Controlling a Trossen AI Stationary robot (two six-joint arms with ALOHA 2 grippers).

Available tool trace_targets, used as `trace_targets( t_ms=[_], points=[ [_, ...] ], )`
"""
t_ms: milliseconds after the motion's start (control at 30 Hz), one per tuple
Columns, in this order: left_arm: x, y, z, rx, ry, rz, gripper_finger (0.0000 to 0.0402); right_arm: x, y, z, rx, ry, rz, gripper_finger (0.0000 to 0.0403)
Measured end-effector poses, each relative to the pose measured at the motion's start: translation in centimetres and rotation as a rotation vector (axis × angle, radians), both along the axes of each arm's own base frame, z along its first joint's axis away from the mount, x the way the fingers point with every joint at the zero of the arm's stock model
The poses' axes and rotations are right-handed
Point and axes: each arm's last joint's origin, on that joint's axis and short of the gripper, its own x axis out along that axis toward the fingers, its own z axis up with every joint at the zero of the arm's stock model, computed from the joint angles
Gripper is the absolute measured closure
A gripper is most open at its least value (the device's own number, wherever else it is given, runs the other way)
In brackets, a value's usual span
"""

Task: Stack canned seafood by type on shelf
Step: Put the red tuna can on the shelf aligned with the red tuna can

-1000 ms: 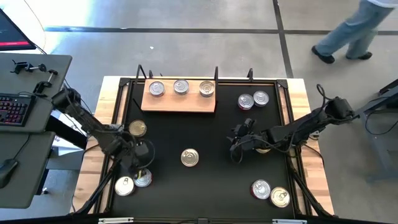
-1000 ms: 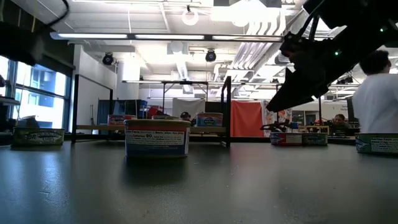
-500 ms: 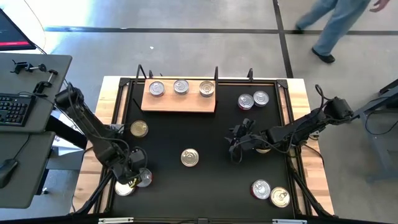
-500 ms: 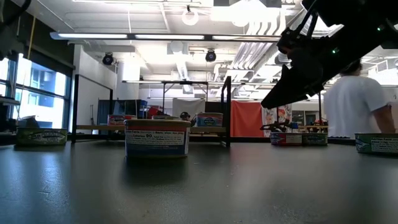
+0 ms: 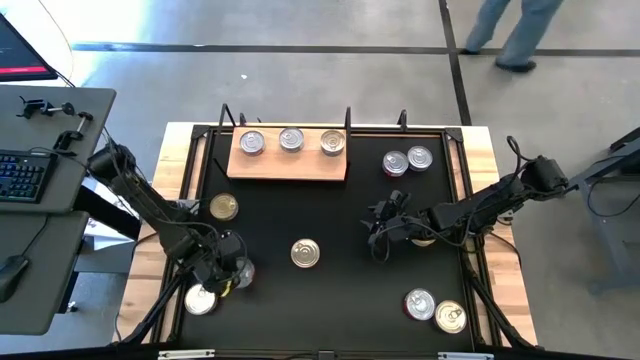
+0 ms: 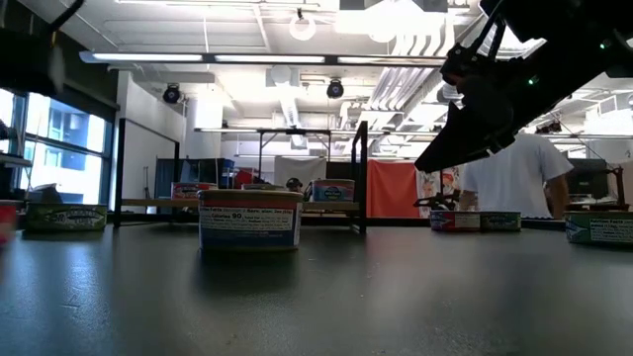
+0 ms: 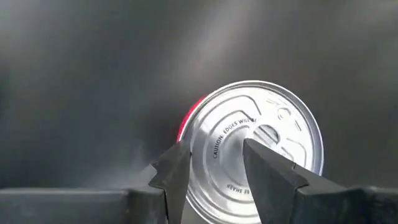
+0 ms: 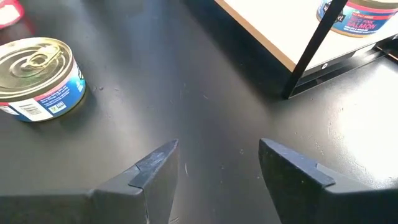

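Observation:
The wooden shelf (image 5: 288, 166) lies at the far side of the black mat with three tins on it. Loose tins rest flat on the mat: a gold-lidded one (image 5: 222, 207), a middle one (image 5: 305, 253), two at the far right (image 5: 407, 160), two at the near right (image 5: 435, 310) and two at the near left (image 5: 199, 299). My left gripper (image 5: 228, 274) points steeply down over a red-sided, silver-lidded tin (image 7: 273, 124); its fingers (image 7: 180, 158) stand apart above the lid. My right gripper (image 5: 377, 238) hovers open over bare mat right of the middle tin. My left gripper comes at the red-sided tin from above, one fingertip by the lid's rim (image 7: 189, 134) and the other over the middle of the lid. I cannot tell whether either fingertip touches it. The tin lies flat on the mat.
A black wire frame (image 5: 285, 118) stands around the shelf. A desk with a keyboard (image 5: 25, 175) is left of the table. A person walks on the floor beyond the far edge (image 5: 510, 30). A red blur (image 6: 5, 220) shows at the low view's left edge.
My left gripper has gone toward the table's near edge and tipped further downward, ending over the red-sided tin at the near left. The person beyond the table has walked on.

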Motion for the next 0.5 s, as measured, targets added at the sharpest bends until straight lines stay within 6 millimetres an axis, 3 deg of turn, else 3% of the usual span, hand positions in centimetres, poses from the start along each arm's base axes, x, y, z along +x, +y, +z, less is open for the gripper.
trace_targets(
  t_ms=[300, 400, 500],
  points=[
    [2.5, 3.6, 0.6, 0.336, -0.247, 0.230, 0.0259, 0.0, 0.0, 0.0, 0.000, 0.000, 0.000, 0.0190],
    [2.9, 4.0, 1.2, 0.358, -0.222, 0.140, 0.0259, 0.0, 0.0, 0.0, 0.000, 0.000, -0.001, 0.0190],
    [3.2, 3.0, 2.1, 0.258, -0.120, -0.124, 0.0259, 0.0, 0.0, 0.0, 0.003, 0.000, 0.002, 0.0190]
  ],
)
